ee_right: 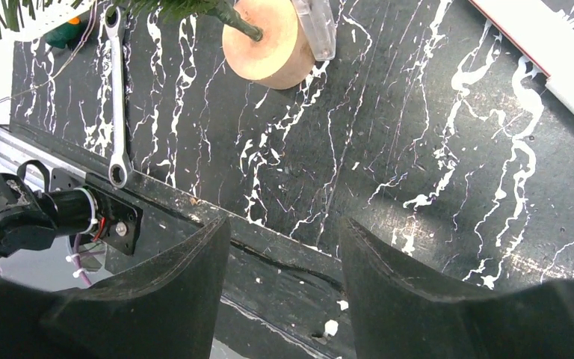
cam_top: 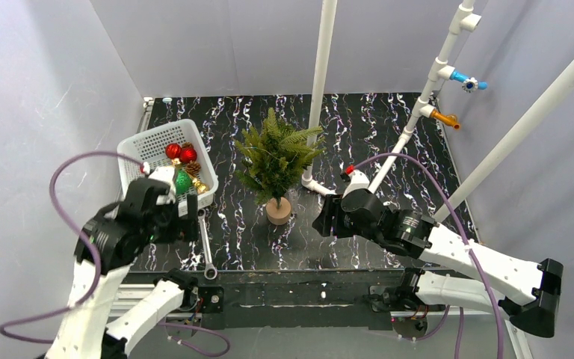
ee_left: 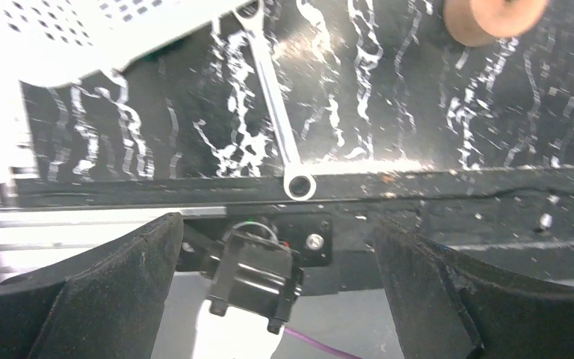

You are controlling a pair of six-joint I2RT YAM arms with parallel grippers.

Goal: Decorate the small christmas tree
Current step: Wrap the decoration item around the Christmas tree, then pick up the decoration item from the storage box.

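The small christmas tree (cam_top: 276, 157) stands upright mid-table on its round tan wooden base (cam_top: 278, 211); no ornament shows on its branches. My left gripper (cam_top: 188, 218) hovers at the front right corner of the white basket (cam_top: 136, 149), open and empty. In the left wrist view my gripper (ee_left: 276, 224) has its jaws spread wide over the table's front edge. My right gripper (cam_top: 321, 217) sits just right of the tree base, open with nothing in it. In the right wrist view my gripper (ee_right: 284, 224) shows bare table between the fingers, with the base (ee_right: 265, 41) beyond.
The basket holds red balls (cam_top: 180, 152), a green ornament (cam_top: 183, 182), gold pieces and a pinecone. A silver wrench (cam_top: 206, 250) lies between the basket and the front edge, also in the wrist views (ee_left: 276, 112) (ee_right: 116, 97). White pipes (cam_top: 321, 75) rise behind and right of the tree.
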